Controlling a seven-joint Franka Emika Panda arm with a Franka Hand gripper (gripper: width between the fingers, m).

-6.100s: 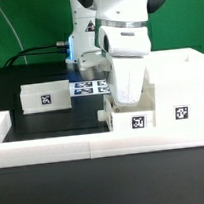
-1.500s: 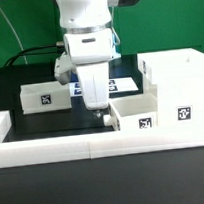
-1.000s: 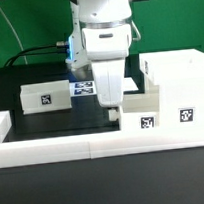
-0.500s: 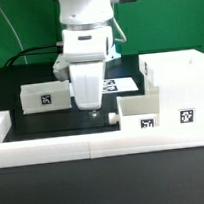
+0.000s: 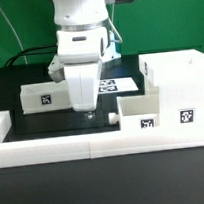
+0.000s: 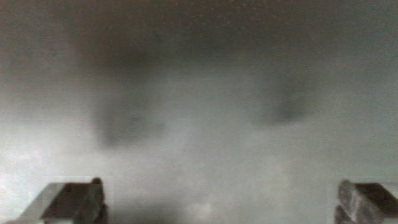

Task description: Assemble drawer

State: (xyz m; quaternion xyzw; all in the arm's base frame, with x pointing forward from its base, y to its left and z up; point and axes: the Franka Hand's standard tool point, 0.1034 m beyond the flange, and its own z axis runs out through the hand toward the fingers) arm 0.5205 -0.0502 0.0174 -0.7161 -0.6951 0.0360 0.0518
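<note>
The end effector (image 5: 88, 111) points straight down over a bare part of the black counter (image 5: 37, 126), close to the near edge and about midway along it. In the wrist view its fingers (image 6: 71, 204) show as two dark tips standing well apart, with only a blurred grey surface between them. The end effector (image 6: 221, 205) is spread and grips nothing. Whether the tips touch the counter cannot be told from either view.

The drawer lies in three parts. The tall white case (image 5: 178, 78) stands in the counter's near corner on the exterior view's right, with a square tag (image 5: 181, 113) on the face toward the camera. One tray (image 5: 141, 115) sticks out of the case's side toward the exterior view's left, open top up, with its own tag (image 5: 145, 123) on the near face. How far it sits inside the case cannot be told. Its round knob (image 5: 110, 117) points toward the end effector and is just beside the fingertips, apart from them.

The loose tray (image 5: 44, 95) sits upright toward the counter's edge on the exterior view's left, farther from the near edge than the end effector and well apart from the case. It also shows a tag (image 5: 46, 97).

The marker board (image 5: 117, 86) lies flat near the middle of the counter, partly hidden behind the arm. A low white wall (image 5: 54, 147) runs along the near edge and turns up the edge on the exterior view's left.
</note>
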